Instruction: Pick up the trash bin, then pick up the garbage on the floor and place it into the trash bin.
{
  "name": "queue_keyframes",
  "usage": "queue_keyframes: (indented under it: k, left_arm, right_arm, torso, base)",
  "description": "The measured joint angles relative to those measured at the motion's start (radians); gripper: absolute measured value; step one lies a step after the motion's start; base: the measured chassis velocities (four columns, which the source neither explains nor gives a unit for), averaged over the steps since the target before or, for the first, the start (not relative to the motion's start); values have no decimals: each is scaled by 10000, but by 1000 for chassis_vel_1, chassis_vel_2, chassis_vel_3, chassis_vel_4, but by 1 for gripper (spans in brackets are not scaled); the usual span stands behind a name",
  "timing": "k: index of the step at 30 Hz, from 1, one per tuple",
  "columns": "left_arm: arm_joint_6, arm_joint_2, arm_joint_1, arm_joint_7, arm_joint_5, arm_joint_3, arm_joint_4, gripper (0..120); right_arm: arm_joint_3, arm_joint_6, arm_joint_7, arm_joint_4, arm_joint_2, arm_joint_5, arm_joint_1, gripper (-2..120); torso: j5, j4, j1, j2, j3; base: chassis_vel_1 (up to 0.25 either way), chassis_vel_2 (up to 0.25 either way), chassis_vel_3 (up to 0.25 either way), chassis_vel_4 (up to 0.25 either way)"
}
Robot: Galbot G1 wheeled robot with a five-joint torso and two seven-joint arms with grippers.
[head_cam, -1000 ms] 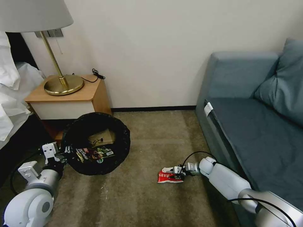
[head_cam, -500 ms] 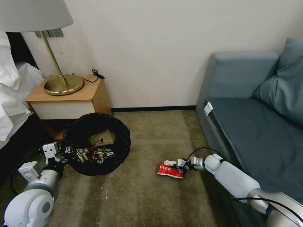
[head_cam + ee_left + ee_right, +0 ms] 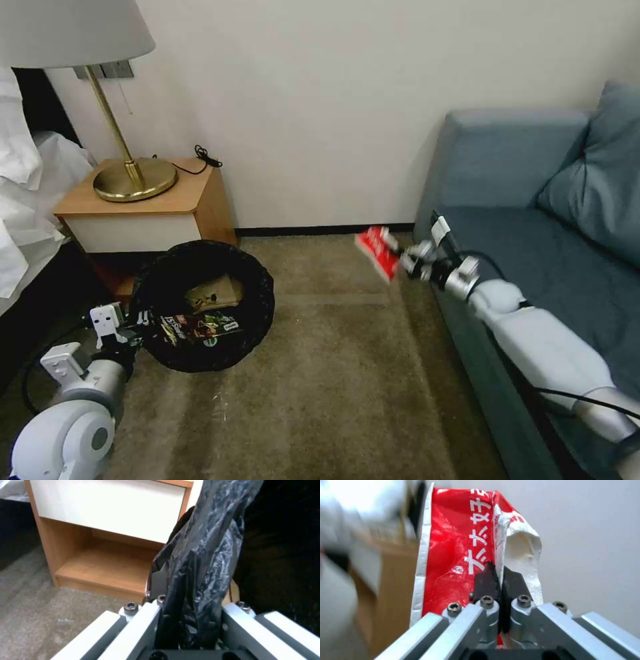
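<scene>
The trash bin (image 3: 200, 260), lined with a crinkled black bag (image 3: 203, 555), sits tilted at the left beside the nightstand. My left gripper (image 3: 137, 327) is shut on its bagged rim. Inside lie a brown paper bag (image 3: 213, 293) and dark snack wrappers (image 3: 200, 327). My right gripper (image 3: 402, 261) is raised in the air in front of the sofa's corner, shut on the garbage, a red-and-white packet (image 3: 377, 250) (image 3: 456, 555). In the right wrist view the black fingertips (image 3: 486, 580) pinch the packet's edge.
A wooden nightstand (image 3: 143, 213) with a brass lamp (image 3: 130, 177) stands behind the bin. White bedding (image 3: 27, 200) hangs at the far left. A blue-grey sofa (image 3: 533, 253) lines the right side. Brown carpet (image 3: 320, 373) lies open between bin and sofa.
My right gripper has lifted the red-and-white packet off the carpet and carried it up and back toward the wall. The left gripper and the bin have stayed in place.
</scene>
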Motion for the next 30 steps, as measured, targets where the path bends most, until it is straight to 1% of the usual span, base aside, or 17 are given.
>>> queue_keyframes:
  k: [1, 3, 4, 6, 7, 8, 9, 10, 13, 16, 19, 21, 24, 26, 27, 29, 30]
  left_arm:
    - [0, 0, 0, 0, 0, 0, 0, 1]
    - [-11, 71, -25, 6, -63, -84, 36, 1]
    - [-11, 71, -25, 6, -63, -84, 36, 1]
    - [-15, 68, -90, 6, -75, -84, 100, 1]
    - [-15, 51, -137, 2, -74, -56, 125, 1]
    - [-15, 51, -137, 2, -74, -56, 125, 1]
    - [-16, 20, -199, 5, -74, -2, 141, 1]
    - [-14, -6, -255, -1, -68, 47, 164, 1]
    - [-5, -15, -282, -9, -64, 71, 193, 1]
    - [21, -12, -306, -17, -39, 120, 266, 1]
    - [28, -30, -313, -17, -23, 134, 276, 1]
    - [37, -122, -307, -19, 28, 145, 271, 1]
    - [41, -200, -229, -19, 78, 101, 198, 1]
    - [40, -343, -43, -13, 147, -29, 1, 1]
    - [40, -343, -43, -13, 147, -29, 1, 1]
    - [40, -485, 66, -12, 208, -95, -157, 1]
    - [40, -485, 66, -12, 208, -95, -157, 1]
  right_arm:
    - [0, 0, 0, 0, 0, 0, 0, 0]
    - [765, 189, 316, 2083, -178, 1459, -108, 0]
    - [765, 189, 316, 2083, -178, 1459, -108, 0]
    - [889, 81, 667, 3833, -154, 2214, -136, 0]
    - [708, -82, 750, 4437, -110, 2371, -132, 0]
    - [708, -82, 750, 4437, -110, 2371, -132, 0]
    - [379, -245, 769, 4964, -30, 2349, -116, 0]
    - [-28, -366, 762, 5446, 120, 2072, -75, 0]
    - [-335, -458, 757, 5701, 249, 1868, -29, 0]
    - [-1395, -659, 717, 6056, 685, 1595, 359, 0]
    - [-1801, -698, 692, 6091, 834, 1553, 702, 0]
    - [-2652, -811, 682, 6419, 982, 1488, 1416, 0]
    - [-3154, -905, 681, 6667, 1071, 1482, 1849, 0]
    - [-3931, -918, 652, 6674, 1335, 1411, 2314, 0]
    - [-3931, -918, 652, 6674, 1335, 1411, 2314, 0]
    - [-4509, -907, 638, 6538, 1660, 1277, 2633, 0]
    - [-4509, -907, 638, 6538, 1660, 1277, 2633, 0]
  torso:
    - [0, 0, 0, 0, 0]
    - [-4, 1, 0, 1, -1]
    - [-4, 1, 0, 1, -1]
    - [-6, 7, -1, 1, -2]
    - [-7, 3, 0, 1, -2]
    - [-7, 3, 0, 1, -2]
    - [-5, 3, 0, 0, -1]
    - [-6, 3, -1, 1, -1]
    - [-6, 3, -1, 1, -2]
    - [-6, 3, -1, 0, -2]
    - [-5, 3, -1, 0, -1]
    - [-6, 4, -1, 0, -1]
    - [-6, -2, -1, 0, -1]
    - [-4, 0, 0, 0, 0]
    - [-4, 0, 0, 0, 0]
    - [-6, 8, -1, 1, -1]
    - [-6, 8, -1, 1, -1]
  base:
    - [0, 0, 0, 0]
    - [0, 0, 0, 0]
    - [0, 0, 0, 0]
    - [0, 0, 0, 0]
    - [0, 0, 0, 0]
    - [0, 0, 0, 0]
    - [0, 0, 0, 0]
    - [0, 0, 0, 0]
    - [0, 0, 0, 0]
    - [0, 0, 0, 0]
    - [0, 0, 0, 0]
    - [0, 0, 0, 0]
    - [0, 0, 0, 0]
    - [0, 0, 0, 0]
    - [0, 0, 0, 0]
    - [0, 0, 0, 0]
    - [0, 0, 0, 0]
